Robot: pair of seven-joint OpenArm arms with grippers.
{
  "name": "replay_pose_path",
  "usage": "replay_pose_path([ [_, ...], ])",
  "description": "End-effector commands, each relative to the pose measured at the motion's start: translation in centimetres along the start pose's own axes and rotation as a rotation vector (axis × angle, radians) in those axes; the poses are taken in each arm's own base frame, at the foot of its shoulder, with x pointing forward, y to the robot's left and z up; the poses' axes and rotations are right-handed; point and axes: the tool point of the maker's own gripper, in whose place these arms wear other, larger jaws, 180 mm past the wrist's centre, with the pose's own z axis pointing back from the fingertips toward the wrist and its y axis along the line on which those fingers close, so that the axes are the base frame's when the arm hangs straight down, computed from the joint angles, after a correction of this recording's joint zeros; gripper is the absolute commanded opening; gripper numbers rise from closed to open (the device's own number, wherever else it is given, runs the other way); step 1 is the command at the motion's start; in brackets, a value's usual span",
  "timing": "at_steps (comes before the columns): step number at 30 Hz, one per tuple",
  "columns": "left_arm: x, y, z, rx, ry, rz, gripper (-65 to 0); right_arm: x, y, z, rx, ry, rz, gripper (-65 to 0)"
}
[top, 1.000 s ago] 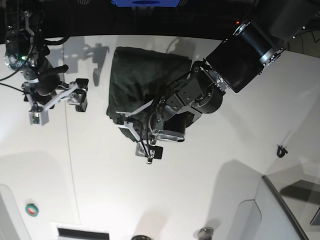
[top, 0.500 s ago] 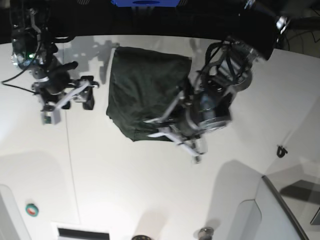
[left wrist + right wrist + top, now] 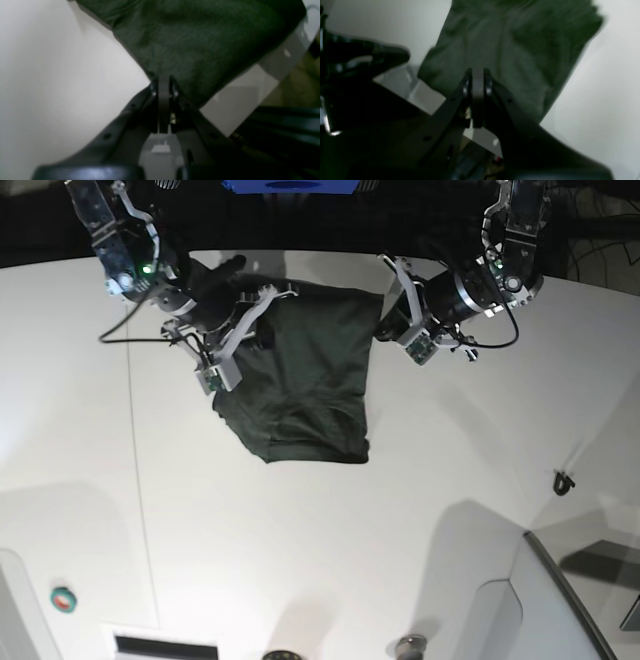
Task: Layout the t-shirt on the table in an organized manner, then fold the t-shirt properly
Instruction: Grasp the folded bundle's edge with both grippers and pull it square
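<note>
The dark green t-shirt (image 3: 310, 380) lies folded into a rough rectangle at the far middle of the white table (image 3: 400, 530). My left gripper (image 3: 388, 310) is at the shirt's far right corner. In the left wrist view the left gripper (image 3: 163, 80) is shut, its tips empty, just above the edge of the t-shirt (image 3: 200, 37). My right gripper (image 3: 268, 298) is at the far left corner. In the right wrist view the right gripper (image 3: 477, 71) is also shut, tips hovering above the t-shirt (image 3: 507, 45).
A thin dark seam (image 3: 135, 480) runs down the table's left side. A small green and red disc (image 3: 63, 600) sits at the near left. A small dark clip (image 3: 563, 480) lies at the right. A translucent panel (image 3: 570, 600) fills the near right corner.
Both arms swung to the shirt's far corners. Both grippers went from open to shut. The left arm no longer covers the shirt's near right part.
</note>
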Motion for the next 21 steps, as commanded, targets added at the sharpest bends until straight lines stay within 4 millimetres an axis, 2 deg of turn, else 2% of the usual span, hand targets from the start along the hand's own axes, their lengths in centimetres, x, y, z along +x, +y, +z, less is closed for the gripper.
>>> replay_pose_path([
  [1, 0.5, 0.1, 0.1, -0.004, -0.037, 0.013, -65.0, 0.4, -0.4, -0.2, -0.003, -0.014, 0.006, -64.5],
  [4, -0.4, 0.1, -0.3, -0.011, -0.04, 0.044, -65.0, -0.8, -1.7, -1.1, -0.031, -0.006, -0.013, -64.5],
  [8, -3.1, -0.2, -0.9, -0.026, 0.018, 0.091, -65.0, -3.1, -3.2, -2.0, -0.066, 0.034, -0.037, -64.5],
  [11, -3.6, -1.0, -1.4, -0.054, 0.034, 0.096, -65.0, -3.0, -3.5, -2.3, -0.069, 0.035, -0.037, -64.7],
  [15, -1.9, -0.9, -0.8, -0.042, -0.012, 0.074, -65.0, -1.2, -2.4, -1.3, -0.046, -0.021, -0.021, -64.7],
  [17, 0.0, -0.4, 0.2, -0.024, -0.075, 0.083, -65.0, 0.2, -1.1, 0.1, -0.02, -0.072, -0.004, -64.7],
  [18, 0.7, 0.0, 0.8, -0.011, -0.105, 0.095, -65.0, 0.9, -1.1, 1.1, -0.02, -0.098, 0.006, -64.7],
  [20, 1.7, 1.0, 2.4, 0.03, -0.149, 0.111, -65.0, 2.1, -0.9, 2.9, -0.02, -0.148, 0.011, -64.7],
  [21, 1.5, 1.4, 3.3, 0.055, -0.153, 0.117, -65.0, 2.4, -1.1, 3.8, -0.032, -0.168, 0.005, -64.7],
])
